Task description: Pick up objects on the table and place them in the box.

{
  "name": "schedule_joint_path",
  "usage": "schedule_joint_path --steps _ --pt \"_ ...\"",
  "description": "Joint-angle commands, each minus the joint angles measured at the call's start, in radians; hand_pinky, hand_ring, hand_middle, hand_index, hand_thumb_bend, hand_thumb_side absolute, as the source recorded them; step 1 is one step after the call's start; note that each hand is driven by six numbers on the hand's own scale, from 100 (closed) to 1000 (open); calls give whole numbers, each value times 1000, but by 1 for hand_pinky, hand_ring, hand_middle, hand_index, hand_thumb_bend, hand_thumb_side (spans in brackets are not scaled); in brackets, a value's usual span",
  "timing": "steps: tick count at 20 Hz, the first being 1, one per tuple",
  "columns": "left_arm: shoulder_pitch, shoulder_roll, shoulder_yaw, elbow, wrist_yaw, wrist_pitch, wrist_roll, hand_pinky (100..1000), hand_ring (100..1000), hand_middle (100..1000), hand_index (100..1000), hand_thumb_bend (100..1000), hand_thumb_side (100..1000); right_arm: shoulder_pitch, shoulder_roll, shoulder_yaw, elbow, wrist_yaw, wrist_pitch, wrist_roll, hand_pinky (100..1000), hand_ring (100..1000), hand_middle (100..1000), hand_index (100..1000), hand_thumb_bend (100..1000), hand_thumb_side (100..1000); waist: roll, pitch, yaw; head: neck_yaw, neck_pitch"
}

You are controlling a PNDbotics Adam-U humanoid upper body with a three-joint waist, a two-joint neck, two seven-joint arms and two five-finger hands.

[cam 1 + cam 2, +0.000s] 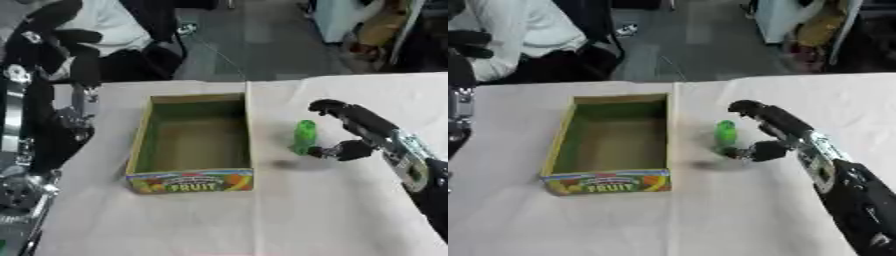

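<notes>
Left eye view: box (190, 137) front reads "FRUIT", standing on white cloth table (332, 210); left hand (52, 47) raised at upper left, fingers unclear. Right eye view: right hand (765, 134) spread wide around upright green bottle (725, 134), right of box; grey floor (702, 40) beyond.

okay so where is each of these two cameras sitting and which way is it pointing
Left eye view: in the head, looking down at the table; right hand from the right, left arm at the left edge.
Right eye view: beside it, same downward look; mostly the right arm shows.
Both share the box and the green bottle by the right hand.
</notes>
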Motion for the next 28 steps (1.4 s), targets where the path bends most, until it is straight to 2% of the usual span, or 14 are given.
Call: schedule_joint_path --steps 1,14,28 --pt "-19 7 3 -15 4 -3 -1 647 673 857 891 297 598 -10 -5 -10 2 20 -2 -19 100 817 931 943 677 817 -1 -12 1 9 3" --pt "-22 6 3 -15 5 -4 0 648 673 857 890 296 598 -21 26 -16 54 86 -7 -50 100 821 930 944 656 814 0 -11 4 -1 -1" --pt "-33 -3 -2 -15 9 -6 -5 648 672 858 890 296 598 -43 40 -51 142 90 9 -64 100 798 923 936 644 804 3 -3 12 -9 -17"
